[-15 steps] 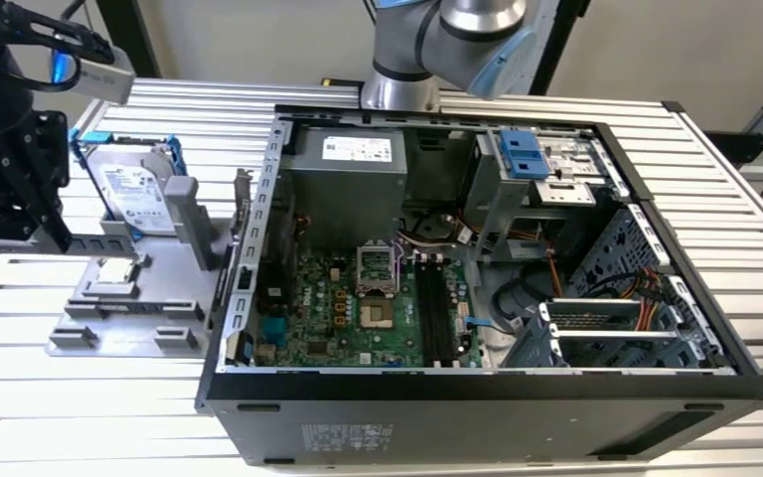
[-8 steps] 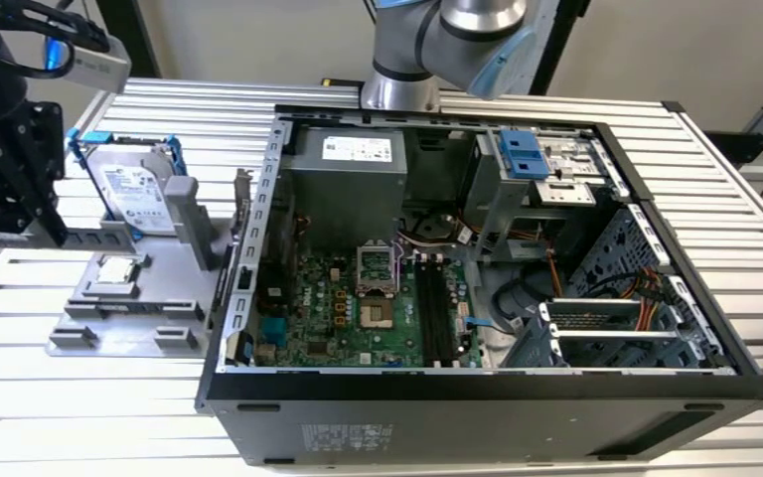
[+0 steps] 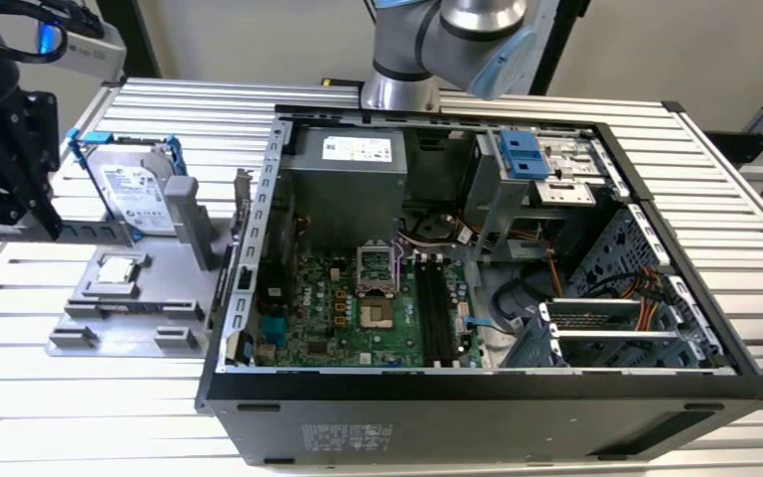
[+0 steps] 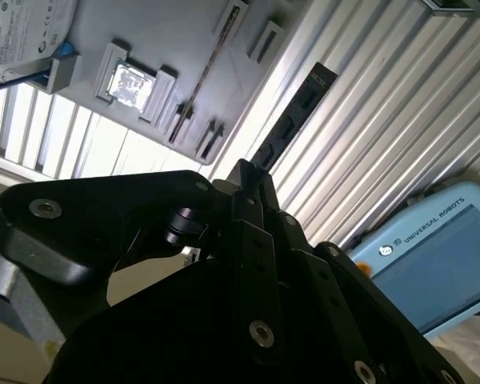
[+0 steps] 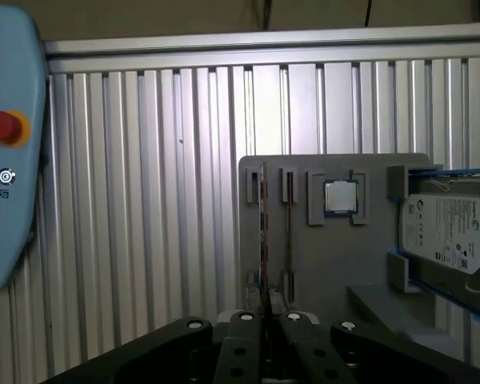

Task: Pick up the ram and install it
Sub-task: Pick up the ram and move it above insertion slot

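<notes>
Ram [image 4: 292, 120], faint print at its tip, tight in the claw [image 4: 252, 172].

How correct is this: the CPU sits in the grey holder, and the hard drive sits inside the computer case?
Not quite. The hard drive sits in the holder too, beside the CPU, outside the case, as the exterior view shows.

Ribbed metal table [image 3: 90, 397], matt black tool [image 4: 250, 174]

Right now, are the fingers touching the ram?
Touching. In the second wrist view the fingers pinch the ram at its near end, with no gap.
</notes>
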`<state>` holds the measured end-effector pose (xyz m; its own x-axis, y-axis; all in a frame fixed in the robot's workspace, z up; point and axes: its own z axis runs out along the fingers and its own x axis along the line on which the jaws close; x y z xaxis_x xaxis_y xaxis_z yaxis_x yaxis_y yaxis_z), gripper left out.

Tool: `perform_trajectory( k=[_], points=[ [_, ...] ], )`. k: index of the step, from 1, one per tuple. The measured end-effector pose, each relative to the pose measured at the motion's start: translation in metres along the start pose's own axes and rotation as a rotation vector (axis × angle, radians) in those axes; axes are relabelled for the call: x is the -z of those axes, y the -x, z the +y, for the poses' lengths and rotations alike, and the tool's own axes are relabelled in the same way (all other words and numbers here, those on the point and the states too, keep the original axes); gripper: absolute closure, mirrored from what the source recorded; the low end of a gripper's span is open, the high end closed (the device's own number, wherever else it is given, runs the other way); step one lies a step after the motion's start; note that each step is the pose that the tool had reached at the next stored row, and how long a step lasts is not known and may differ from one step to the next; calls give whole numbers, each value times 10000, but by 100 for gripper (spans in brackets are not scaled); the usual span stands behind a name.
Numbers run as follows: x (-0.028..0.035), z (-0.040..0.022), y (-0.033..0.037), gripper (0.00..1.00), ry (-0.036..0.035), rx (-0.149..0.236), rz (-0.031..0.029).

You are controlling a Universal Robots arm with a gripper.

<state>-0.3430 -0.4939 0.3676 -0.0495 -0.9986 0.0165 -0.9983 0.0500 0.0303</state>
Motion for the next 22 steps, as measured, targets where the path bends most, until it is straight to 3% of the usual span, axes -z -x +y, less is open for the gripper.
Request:
perform_trajectory(
  k=[22],
  points=[
    [202,6,-3,100,0,0,-1]
  ],
)
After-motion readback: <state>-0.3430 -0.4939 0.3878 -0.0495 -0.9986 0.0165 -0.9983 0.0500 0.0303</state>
